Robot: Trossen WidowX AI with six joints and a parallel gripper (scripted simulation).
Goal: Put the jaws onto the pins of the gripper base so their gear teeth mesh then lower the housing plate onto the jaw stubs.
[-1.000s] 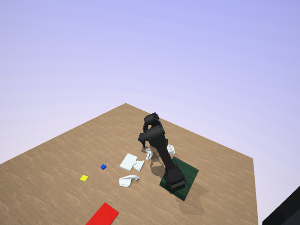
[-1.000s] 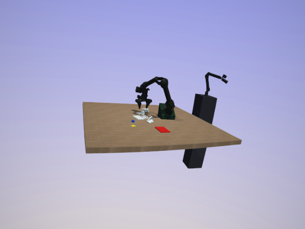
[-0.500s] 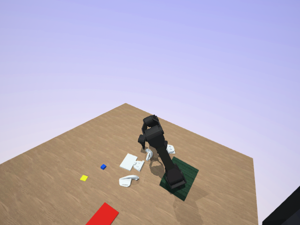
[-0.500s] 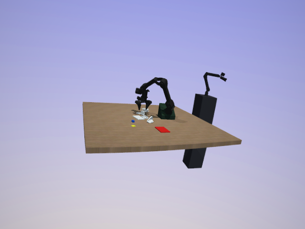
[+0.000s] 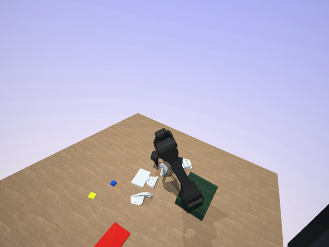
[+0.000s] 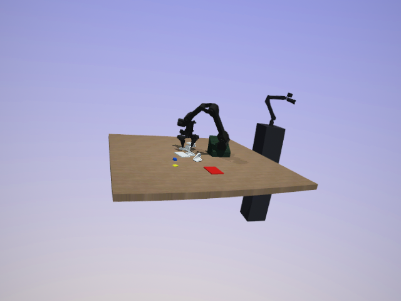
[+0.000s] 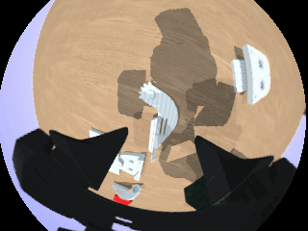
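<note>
My gripper is open and empty, pointing down with its fingertips low over the table. One white jaw lies on the table beneath it, its toothed end away from the fingers in the wrist view. The other jaw lies apart on the table. The white gripper base lies flat between the jaws, with neither jaw on its pins. The housing plate lies apart beyond the arm, partly hidden by it in the top view.
A dark green block stands under the arm's base. A red pad, a small blue block and a yellow square lie on the table. A dark pedestal stands behind, bearing another arm.
</note>
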